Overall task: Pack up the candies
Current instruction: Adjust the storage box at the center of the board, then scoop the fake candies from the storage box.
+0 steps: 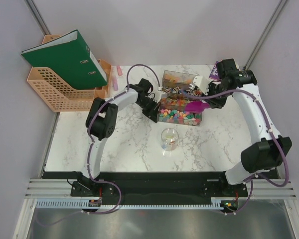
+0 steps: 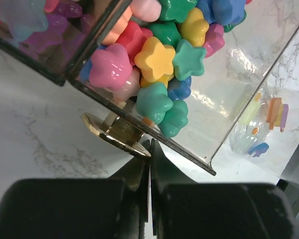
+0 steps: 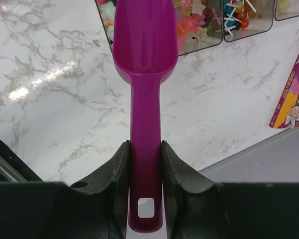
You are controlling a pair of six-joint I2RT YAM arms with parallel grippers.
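Observation:
The candies (image 1: 179, 115) are small star-shaped sweets in pink, green, yellow, orange and blue, filling a clear rectangular tray (image 1: 182, 124) at mid table. In the left wrist view the candies (image 2: 154, 57) press against the tray's clear wall (image 2: 224, 99). My left gripper (image 1: 152, 110) is at the tray's left end. Its jaws (image 2: 150, 144) are shut, their tips just under the tray's edge beside a gold clasp (image 2: 114, 132). My right gripper (image 1: 213, 101) is shut on the handle of the purple scoop (image 3: 145, 59). The empty scoop (image 1: 195, 105) points at the tray's right end.
A small clear round jar (image 1: 169, 139) with a few sweets stands in front of the tray; it also shows in the left wrist view (image 2: 261, 124). A second clear tray (image 1: 180, 79) sits behind. An orange file rack with a green binder (image 1: 65, 74) stands back left. A purple book (image 3: 291, 99) lies back right.

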